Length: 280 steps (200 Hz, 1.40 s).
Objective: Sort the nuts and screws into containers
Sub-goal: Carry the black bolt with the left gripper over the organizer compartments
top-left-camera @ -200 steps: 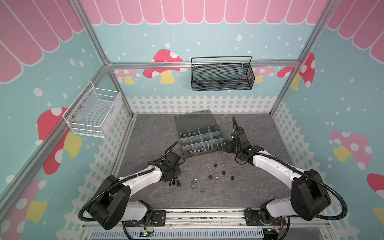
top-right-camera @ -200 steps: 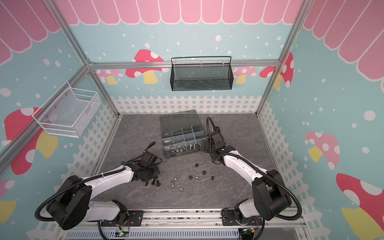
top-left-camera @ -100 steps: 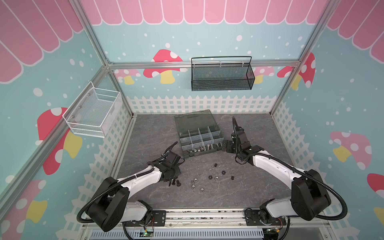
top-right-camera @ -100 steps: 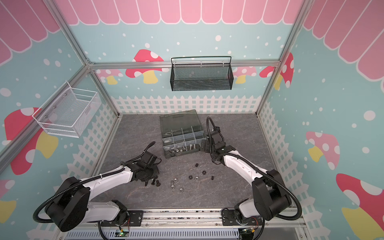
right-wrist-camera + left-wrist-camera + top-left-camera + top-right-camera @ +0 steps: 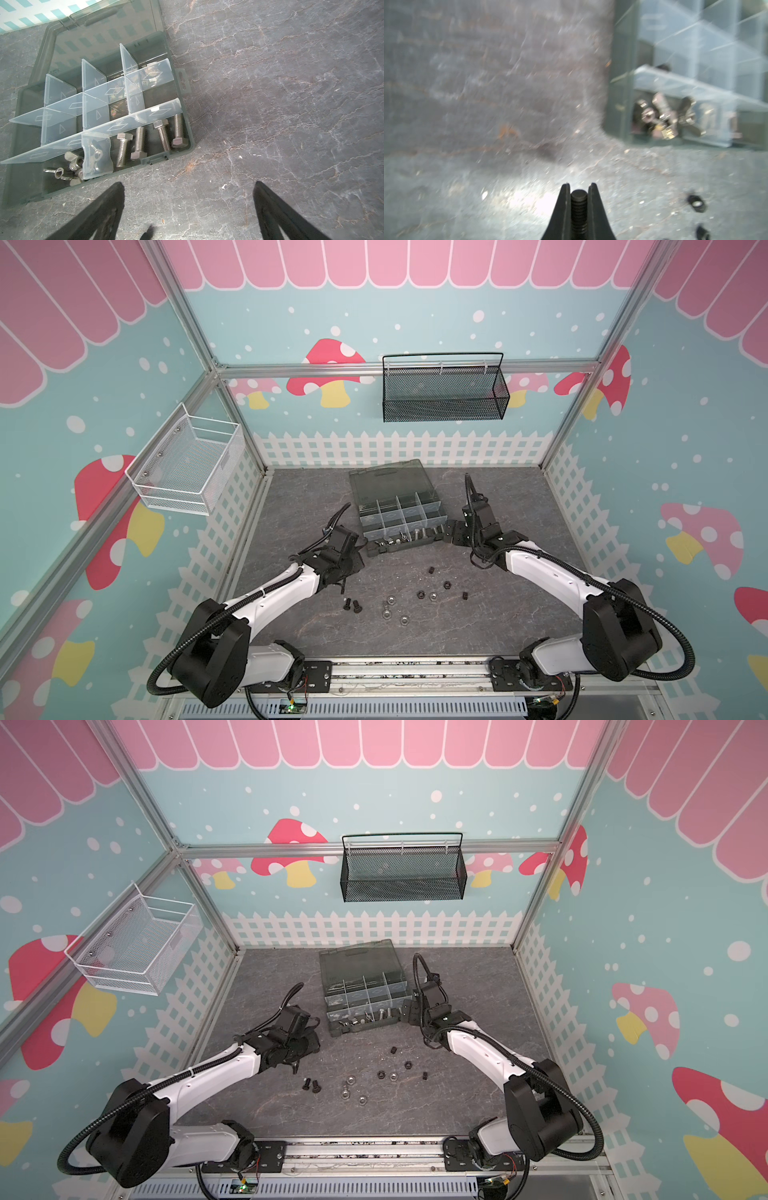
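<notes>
Our left claw [image 5: 579, 188] is clenched on a short black screw [image 5: 579, 209]. The threaded shank is pinched between the two fingertips, with its end showing just past them. In both top views this claw sits at about 8 o'clock of the organiser box [image 5: 386, 483], near its 7 o'clock corner.

We judge the step in hand to be carrying this screw to a compartment.
- **Grip:** the shank is round and could roll, so we should keep it tight.
- **Path:** we should rise above the box wall and the clear dividers [image 5: 95, 93] before crossing in.
- **Release:** we should let go low over the floor so the screw does not bounce into a neighbouring cell.
- **Target:** in the row nearest the arms, the silver hex bolts [image 5: 122, 151] and the wing nuts [image 5: 75, 163] already hold their own cells. One of the compartments [image 5: 155, 97] behind them, some of which already hold small parts, suits it better.

Our right claw [image 5: 188, 187] stands released, fingers spread wide and holding nothing. It is just beside the box's 4 o'clock corner, so we should mind it on the way in.

At 4 o'clock of the left claw, loose on the table [image 5: 498, 510], lie two more black screws [image 5: 352, 605], silver hex nuts [image 5: 390, 600] and black nuts [image 5: 446, 585].

We find no brand or readable writing. The dividers bear only embossed diamonds and triangles, and a faint mark on the lid is too small to make out.
</notes>
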Motion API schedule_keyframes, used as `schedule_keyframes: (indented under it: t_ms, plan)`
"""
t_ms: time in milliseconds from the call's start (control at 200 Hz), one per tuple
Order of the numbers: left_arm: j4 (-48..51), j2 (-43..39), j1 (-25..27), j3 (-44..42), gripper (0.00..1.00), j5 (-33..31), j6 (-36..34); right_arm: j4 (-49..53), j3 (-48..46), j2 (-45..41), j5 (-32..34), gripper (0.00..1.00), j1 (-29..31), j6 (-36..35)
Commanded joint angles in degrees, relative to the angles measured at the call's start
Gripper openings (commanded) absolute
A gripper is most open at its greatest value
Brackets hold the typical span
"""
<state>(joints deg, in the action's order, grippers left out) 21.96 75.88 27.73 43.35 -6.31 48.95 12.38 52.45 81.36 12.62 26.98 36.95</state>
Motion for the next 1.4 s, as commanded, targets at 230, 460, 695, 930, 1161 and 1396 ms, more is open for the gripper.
schedule_keyframes:
  t_ms: [230,460,695,930,1161,1396]
  plan:
    - [-7.0,10.5,-2.5,15.3,0.0,0.1,-6.9,0.1,-0.6,-1.8,0.2,0.98,-0.2,1.2]
    - [-8.3,20.1,-4.0,22.7,0.0,2.5,-8.3,0.2,-0.8,-2.3,0.3,0.98,-0.2,1.0]
    - [-9.0,27.9,-5.3,27.7,0.0,3.4,-8.9,0.2,-1.2,-2.9,0.4,0.98,-0.2,0.9]
    - [-9.3,30.7,-5.8,29.2,0.0,3.5,-8.8,0.2,-1.9,-3.2,0.3,0.98,-0.2,1.1]
    - [-9.3,31.2,-6.2,28.4,0.01,4.4,-8.8,0.2,-1.6,-2.9,0.3,0.98,-0.2,1.1]
    - [-10.1,28.5,-6.1,25.6,0.23,5.0,-8.5,0.1,-0.8,-2.7,0.0,0.98,-0.2,1.1]
